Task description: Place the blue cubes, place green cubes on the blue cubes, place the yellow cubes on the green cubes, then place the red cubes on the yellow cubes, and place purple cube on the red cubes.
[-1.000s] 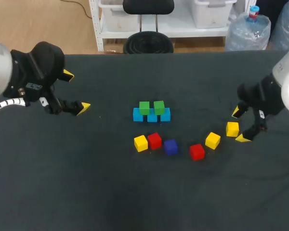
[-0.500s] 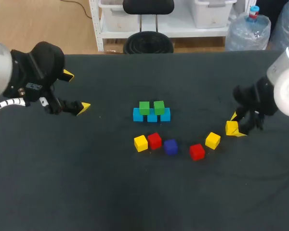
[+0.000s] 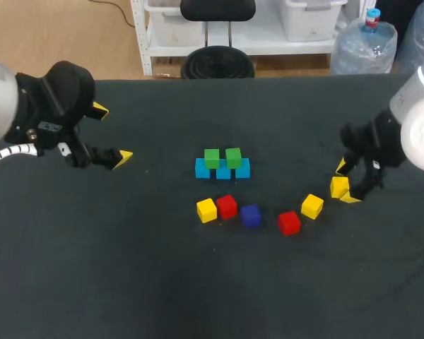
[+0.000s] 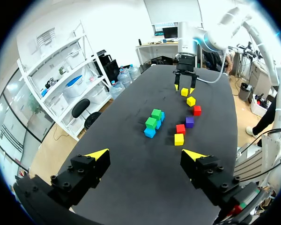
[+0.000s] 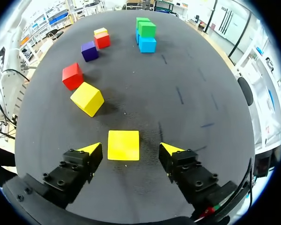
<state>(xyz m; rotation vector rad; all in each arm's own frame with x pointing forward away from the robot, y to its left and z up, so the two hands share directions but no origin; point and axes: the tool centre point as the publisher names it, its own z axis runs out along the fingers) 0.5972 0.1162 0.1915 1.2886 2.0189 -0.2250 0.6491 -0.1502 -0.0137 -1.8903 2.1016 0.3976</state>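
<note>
L side: left gripper [image 3: 112, 134] hangs over the table [image 3: 127, 282] w/ fingers spread wide, nothing between them. Well ahead of it is the row of blue cubes [image 3: 223, 173] w/ two green cubes [image 3: 211, 157] on top, and beside that stack a loose line: first yellow cube [image 3: 206, 210] just beside first red cube [image 3: 227, 205], purple cube [image 3: 250, 215] near, then second red cube [image 3: 289, 222] and second yellow cube [image 3: 311, 205]. R side: right gripper [image 3: 346, 182] is low at the table, fingers apart, w/ the third yellow cube [image 5: 123, 145] between them, a small gap each side in its wrist view, so not gripped.
</note>
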